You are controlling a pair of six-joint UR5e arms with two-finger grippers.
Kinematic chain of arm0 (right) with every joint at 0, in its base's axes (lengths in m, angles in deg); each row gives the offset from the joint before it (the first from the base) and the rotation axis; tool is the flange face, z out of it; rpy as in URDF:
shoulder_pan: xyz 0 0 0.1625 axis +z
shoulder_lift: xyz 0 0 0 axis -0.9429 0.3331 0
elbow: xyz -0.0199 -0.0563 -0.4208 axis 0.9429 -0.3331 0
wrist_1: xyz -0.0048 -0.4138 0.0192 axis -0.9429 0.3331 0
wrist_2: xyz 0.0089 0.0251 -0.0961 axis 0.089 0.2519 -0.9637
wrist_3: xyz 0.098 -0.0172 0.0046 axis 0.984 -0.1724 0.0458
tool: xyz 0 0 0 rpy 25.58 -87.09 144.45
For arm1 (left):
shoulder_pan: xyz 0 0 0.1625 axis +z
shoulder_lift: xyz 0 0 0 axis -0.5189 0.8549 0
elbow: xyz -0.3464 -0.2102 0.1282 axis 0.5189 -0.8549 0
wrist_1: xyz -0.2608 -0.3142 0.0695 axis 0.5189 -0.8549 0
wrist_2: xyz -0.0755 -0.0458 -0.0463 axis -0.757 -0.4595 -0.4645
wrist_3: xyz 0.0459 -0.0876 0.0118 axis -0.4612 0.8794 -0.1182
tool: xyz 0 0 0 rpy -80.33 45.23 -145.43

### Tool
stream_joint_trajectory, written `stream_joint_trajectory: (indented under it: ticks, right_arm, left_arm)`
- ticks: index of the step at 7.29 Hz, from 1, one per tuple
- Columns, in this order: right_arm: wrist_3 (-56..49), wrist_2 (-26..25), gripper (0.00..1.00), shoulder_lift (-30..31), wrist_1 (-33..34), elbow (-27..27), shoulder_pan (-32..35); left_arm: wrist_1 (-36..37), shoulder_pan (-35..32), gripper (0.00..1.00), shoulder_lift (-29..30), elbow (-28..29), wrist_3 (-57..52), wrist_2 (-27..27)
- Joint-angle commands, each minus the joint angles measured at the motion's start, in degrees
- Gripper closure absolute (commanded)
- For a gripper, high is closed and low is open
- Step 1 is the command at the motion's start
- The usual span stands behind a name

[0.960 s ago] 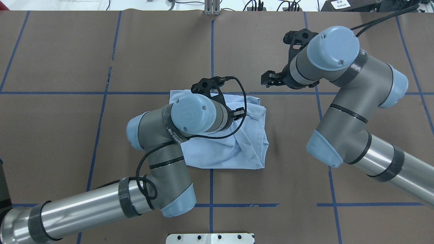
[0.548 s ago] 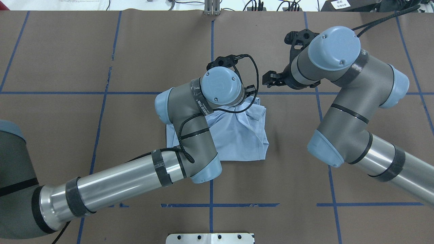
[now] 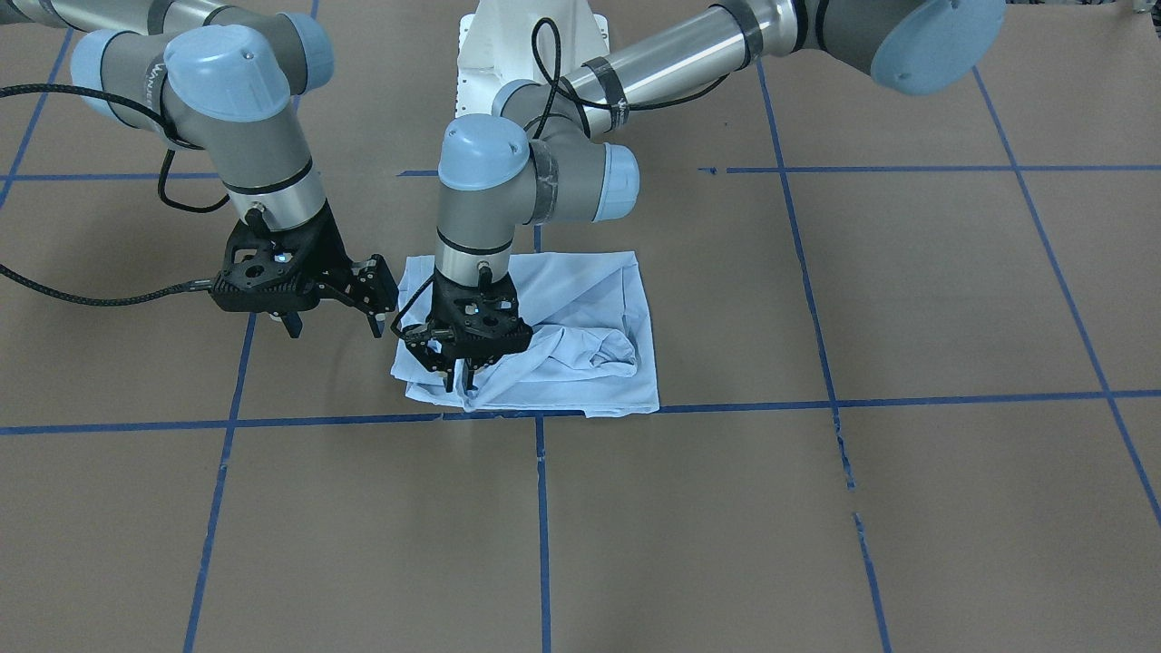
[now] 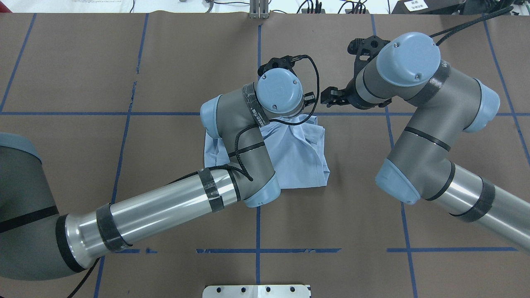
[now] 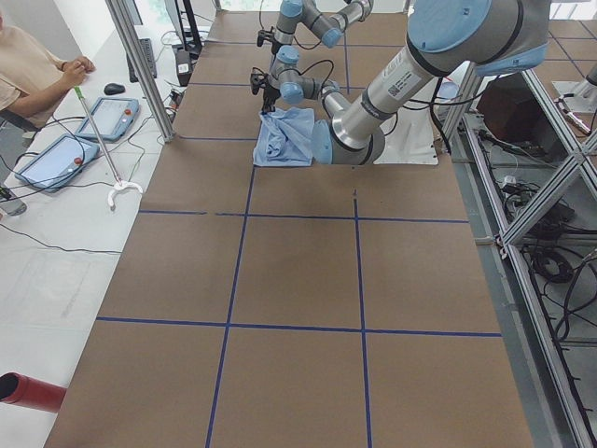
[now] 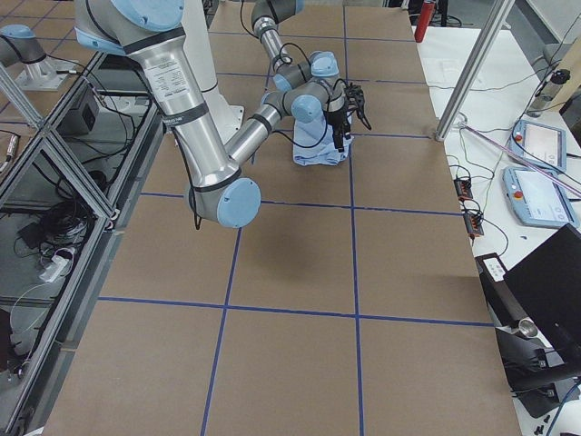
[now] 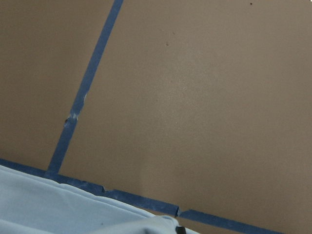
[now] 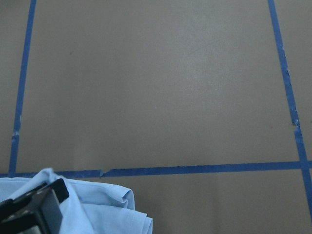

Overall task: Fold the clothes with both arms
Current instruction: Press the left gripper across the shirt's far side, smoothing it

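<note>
Shirt mostly folded, one corner left to settle

We see the shirt [image 3: 580, 308] as a rumpled square under our left gripper [image 3: 458, 367], which pinches its corner; our right gripper [image 3: 331, 313] hangs spread just beside it, holding nothing. We judge smoothing remains.

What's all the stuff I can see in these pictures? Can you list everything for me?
T-shirt: one, light blue, folded into a rough square on the table, partly rumpled.
Table: one, brown top.
Tape lines: several, blue, forming a grid on the table.
Tablets: two, blue-edged, on the white side bench.
Person: one, seated at that bench, light top.
Pedestal base: one, white, at the robot's side of the table.
Left arm: one, silver-grey with blue caps, reaching over the shirt.
Left gripper: black, down at the shirt's corner; open or shut unclear.
Right arm: one, same colours, beside the shirt.
Right gripper: black, open, above bare table.
</note>
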Motion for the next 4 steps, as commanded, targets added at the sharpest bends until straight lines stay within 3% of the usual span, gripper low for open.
stream_joint_trajectory:
  ticks: [1,3,4]
  right_arm:
    - [0.01,-0.08,0.00,-0.14,0.00,-0.07,0.00]
    - [0.10,-0.08,0.00,-0.23,0.00,-0.07,-0.18]
    - [0.10,-0.08,0.00,-0.31,0.00,-0.24,-0.18]
  left_arm:
    - [0.76,-2.32,0.00,-1.09,-2.22,-8.30,-3.88]
    - [1.12,-4.97,0.00,-12.91,-13.09,-15.95,-7.16]
    - [1.04,-4.97,0.00,-14.97,-14.36,-16.95,-6.90]
